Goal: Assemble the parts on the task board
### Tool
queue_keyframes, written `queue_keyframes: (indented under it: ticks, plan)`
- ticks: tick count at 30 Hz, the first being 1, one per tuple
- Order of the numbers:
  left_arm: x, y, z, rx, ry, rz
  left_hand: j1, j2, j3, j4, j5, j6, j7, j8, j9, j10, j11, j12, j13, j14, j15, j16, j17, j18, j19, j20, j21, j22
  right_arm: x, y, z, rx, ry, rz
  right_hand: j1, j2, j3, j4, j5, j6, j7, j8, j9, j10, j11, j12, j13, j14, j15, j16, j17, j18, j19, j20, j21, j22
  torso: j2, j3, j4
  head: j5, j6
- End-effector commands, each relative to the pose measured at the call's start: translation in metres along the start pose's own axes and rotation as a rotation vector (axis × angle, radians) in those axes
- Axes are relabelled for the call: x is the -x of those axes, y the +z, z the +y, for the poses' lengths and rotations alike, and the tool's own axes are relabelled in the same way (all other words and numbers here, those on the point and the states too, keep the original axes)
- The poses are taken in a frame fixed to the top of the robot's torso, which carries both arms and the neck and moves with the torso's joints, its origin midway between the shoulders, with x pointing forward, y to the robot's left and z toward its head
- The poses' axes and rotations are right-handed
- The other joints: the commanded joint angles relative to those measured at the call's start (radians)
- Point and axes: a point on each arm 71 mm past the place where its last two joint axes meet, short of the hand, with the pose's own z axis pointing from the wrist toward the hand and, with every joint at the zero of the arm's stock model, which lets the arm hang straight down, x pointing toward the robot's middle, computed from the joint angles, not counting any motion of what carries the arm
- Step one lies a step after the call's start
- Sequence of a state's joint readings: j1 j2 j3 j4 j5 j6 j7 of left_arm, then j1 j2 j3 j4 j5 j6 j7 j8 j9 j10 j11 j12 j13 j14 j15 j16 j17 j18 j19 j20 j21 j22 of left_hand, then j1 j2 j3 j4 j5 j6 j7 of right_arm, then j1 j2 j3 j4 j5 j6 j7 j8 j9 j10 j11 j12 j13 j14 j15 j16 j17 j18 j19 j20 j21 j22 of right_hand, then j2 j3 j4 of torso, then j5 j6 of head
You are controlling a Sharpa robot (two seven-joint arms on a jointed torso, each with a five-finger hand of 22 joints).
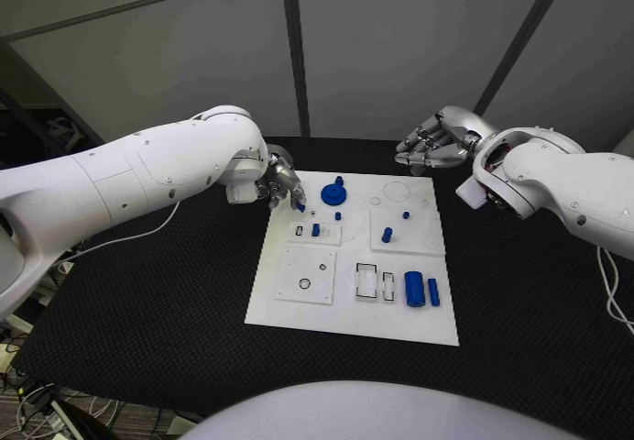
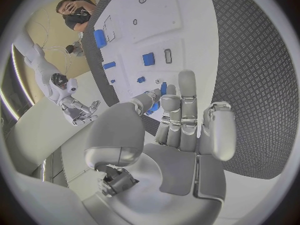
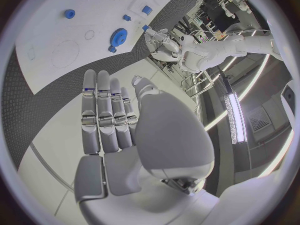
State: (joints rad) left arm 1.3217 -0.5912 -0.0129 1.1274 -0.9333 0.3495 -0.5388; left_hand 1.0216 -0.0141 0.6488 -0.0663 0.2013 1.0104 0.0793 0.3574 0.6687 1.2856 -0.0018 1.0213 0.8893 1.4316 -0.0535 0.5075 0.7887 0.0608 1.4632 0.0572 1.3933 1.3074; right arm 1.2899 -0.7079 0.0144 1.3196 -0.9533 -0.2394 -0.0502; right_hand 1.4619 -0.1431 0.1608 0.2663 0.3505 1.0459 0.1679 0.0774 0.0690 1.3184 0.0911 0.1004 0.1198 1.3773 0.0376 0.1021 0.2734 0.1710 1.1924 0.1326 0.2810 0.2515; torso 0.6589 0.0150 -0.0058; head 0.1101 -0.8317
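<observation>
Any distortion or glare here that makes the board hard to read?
Head view: even light, task board straight-edged, parts sharp. Left wrist view: fisheye bends the board's edges, and the left hand covers its near part. Right wrist view: a bright light strip glares beside the right hand; the board curves at the circle's rim.

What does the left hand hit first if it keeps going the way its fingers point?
Probably the task board: the left hand hovers at its far left edge, fingers holding a small blue peg at their tips. Depth is unclear.
</observation>
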Motion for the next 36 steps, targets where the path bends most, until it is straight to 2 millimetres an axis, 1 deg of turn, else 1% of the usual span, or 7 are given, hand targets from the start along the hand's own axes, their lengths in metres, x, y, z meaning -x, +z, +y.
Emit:
queue_keyframes:
  ticks: [1,8,11,13,20,30,36]
  plan:
    - [-0.004,-0.003,-0.001,-0.03,-0.034,0.029,-0.012,0.0,0.145,-0.134,0.012,0.001,-0.011,0.007,0.004,0.011,-0.004,0.005,0.001,0.004,-0.004,0.005,0.002,-0.016,0.002,-0.003,0.0,0.167,0.001,0.0,0.001,0.004,0.001,0.003,-0.01,0.001,-0.001,0.007,0.003,-0.006,0.0,0.004,0.0,-0.006,-0.001,-0.001,0.002,-0.007,-0.002,-0.003,0.001,0.01,0.0,0.008,-0.003,-0.001,0.0,-0.0001,-0.0003,0.001,-0.002]
    - [-0.014,-0.011,0.01,-0.033,-0.041,0.022,-0.032,-0.005,0.163,-0.144,0.045,0.004,-0.013,0.02,0.011,0.017,-0.007,0.007,0.0,0.005,-0.006,0.007,0.003,-0.016,0.003,-0.005,0.0,0.168,0.001,0.0,0.0,0.004,0.0,0.002,-0.01,0.001,-0.001,0.007,0.003,-0.006,0.0,0.004,0.0,-0.006,-0.001,-0.001,0.002,-0.007,-0.002,-0.003,0.001,0.01,0.0,0.008,-0.003,-0.001,0.0,-0.001,-0.0002,0.003,-0.003]
    - [-0.018,-0.014,0.012,-0.035,-0.049,-0.001,-0.044,-0.008,0.171,-0.149,0.086,0.006,-0.014,0.028,0.015,0.022,-0.008,0.011,0.003,0.005,-0.007,0.008,0.004,-0.017,0.006,-0.007,0.004,0.172,0.001,0.0,0.0,0.004,0.0,0.001,-0.01,0.001,-0.001,0.007,0.003,-0.006,0.0,0.004,0.0,-0.006,-0.001,-0.001,0.002,-0.007,-0.002,-0.003,0.001,0.01,0.0,0.008,-0.003,-0.001,0.001,-0.0011,0.0003,0.005,-0.003]
    - [-0.021,-0.016,0.014,-0.036,-0.052,-0.019,-0.05,-0.01,0.174,-0.151,0.099,0.007,-0.015,0.032,0.017,0.025,-0.009,0.014,0.005,0.005,-0.008,0.008,0.005,-0.018,0.008,-0.008,0.008,0.174,0.001,0.0,0.0,0.004,0.0,0.001,-0.01,0.001,-0.001,0.007,0.003,-0.006,0.0,0.004,0.0,-0.006,-0.001,-0.001,0.002,-0.007,-0.002,-0.003,0.001,0.01,0.0,0.008,-0.003,-0.001,0.001,-0.0014,0.0005,0.005,-0.003]
    - [-0.031,-0.02,0.017,-0.044,-0.068,-0.074,-0.055,-0.013,0.176,-0.154,0.112,0.01,-0.016,0.039,0.021,0.034,-0.011,0.024,0.015,0.006,-0.009,0.01,0.006,-0.021,0.017,-0.009,0.023,0.182,0.002,0.0,-0.001,0.003,0.0,0.001,-0.01,0.0,-0.001,0.007,0.003,-0.006,0.0,0.004,0.0,-0.006,-0.001,-0.001,0.002,-0.007,-0.002,-0.003,0.001,0.011,0.0,0.008,-0.004,-0.001,0.002,-0.0019,0.0006,0.007,-0.005]
    - [-0.039,-0.023,0.021,-0.05,-0.093,-0.138,-0.062,-0.016,0.181,-0.159,0.129,0.012,-0.018,0.047,0.024,0.04,-0.013,0.031,0.022,0.006,-0.011,0.011,0.007,-0.024,0.025,-0.011,0.035,0.189,0.001,-0.001,-0.002,0.002,0.001,0.002,-0.01,0.0,-0.001,0.007,0.003,-0.006,0.0,0.004,0.0,-0.006,-0.001,-0.001,0.002,-0.007,-0.002,-0.003,0.001,0.011,0.0,0.008,-0.004,-0.001,0.003,-0.0004,-0.0021,0.01,-0.006]
    - [-0.045,-0.022,0.025,-0.046,-0.093,-0.149,-0.064,-0.018,0.184,-0.16,0.134,0.013,-0.018,0.05,0.025,0.041,-0.014,0.031,0.02,0.006,-0.011,0.011,0.007,-0.025,0.027,-0.012,0.038,0.191,0.002,-0.001,-0.002,0.0,0.0,0.001,-0.01,0.0,-0.001,0.007,0.003,-0.006,0.0,0.004,0.0,-0.006,-0.001,-0.001,0.002,-0.007,-0.002,-0.003,0.001,0.011,0.0,0.008,-0.004,-0.001,0.001,0.0007,-0.0014,0.011,-0.01]
